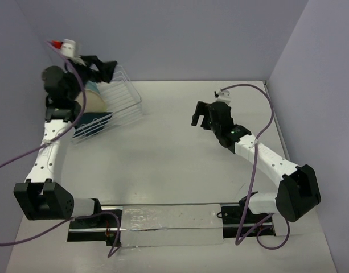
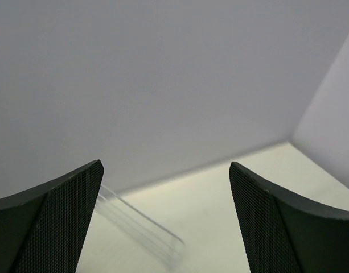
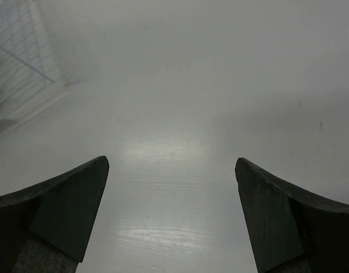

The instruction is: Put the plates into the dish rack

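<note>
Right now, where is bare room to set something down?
The table is bare between the rack and the right gripper, and toward the arm bases. Far left is crowded: the left gripper hangs over the rack, plates inside.

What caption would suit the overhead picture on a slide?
Both grippers open and empty: left gripper beside the clear dish rack holding plates, right gripper above the table.

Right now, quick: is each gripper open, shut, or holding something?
Left gripper: open, holding nothing.
Right gripper: open, holding nothing.
</note>
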`<act>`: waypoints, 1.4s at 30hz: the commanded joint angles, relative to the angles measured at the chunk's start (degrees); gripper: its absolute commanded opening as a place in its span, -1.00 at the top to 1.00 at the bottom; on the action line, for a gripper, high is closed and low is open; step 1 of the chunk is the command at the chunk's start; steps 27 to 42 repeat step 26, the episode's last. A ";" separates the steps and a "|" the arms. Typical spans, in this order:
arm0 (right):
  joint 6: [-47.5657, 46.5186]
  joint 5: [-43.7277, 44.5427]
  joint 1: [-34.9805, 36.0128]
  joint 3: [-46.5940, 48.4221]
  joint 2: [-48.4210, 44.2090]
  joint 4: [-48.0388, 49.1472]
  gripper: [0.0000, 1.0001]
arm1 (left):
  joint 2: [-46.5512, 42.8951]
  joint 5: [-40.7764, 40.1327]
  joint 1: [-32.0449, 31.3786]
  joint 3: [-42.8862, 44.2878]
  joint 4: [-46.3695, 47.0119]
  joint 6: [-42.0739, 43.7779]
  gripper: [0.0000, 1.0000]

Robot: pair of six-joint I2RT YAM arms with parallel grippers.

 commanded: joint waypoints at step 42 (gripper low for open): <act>10.10 15.60 1.00 -20.88 -21.02 1.22 -0.96 | 1.99 -12.90 -21.36 -16.04 -5.27 -2.99 -0.99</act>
